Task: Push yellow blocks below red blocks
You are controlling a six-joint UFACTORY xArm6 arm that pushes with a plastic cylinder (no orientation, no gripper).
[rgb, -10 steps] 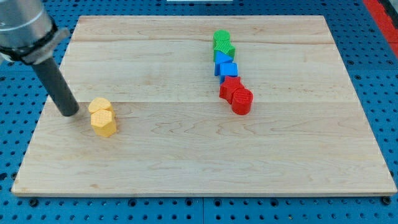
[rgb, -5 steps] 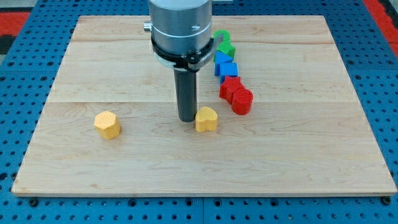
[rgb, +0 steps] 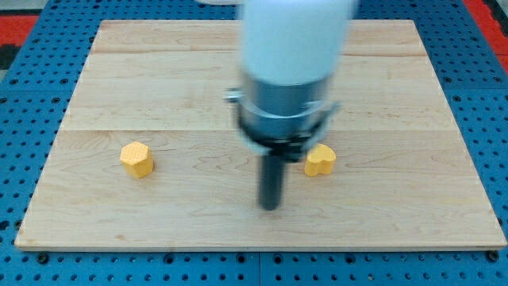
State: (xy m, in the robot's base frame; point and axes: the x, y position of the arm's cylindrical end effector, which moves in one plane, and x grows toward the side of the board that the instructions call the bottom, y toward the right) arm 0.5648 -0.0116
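A yellow hexagonal block [rgb: 136, 159] sits at the board's left. A second yellow block [rgb: 320, 160], heart-shaped, lies right of centre. My tip [rgb: 271, 206] is below and to the left of that second yellow block, a short way apart from it. The arm's blurred body covers the middle of the board and hides the red blocks, so their place relative to the yellow block cannot be seen.
The wooden board [rgb: 444, 199] lies on a blue pegboard surface [rgb: 24, 95]. The green and blue blocks are hidden behind the arm.
The heart-shaped yellow block has slid further right, from left of centre to right of centre. My tip has moved right and down the view. The hexagonal yellow block has stayed put.
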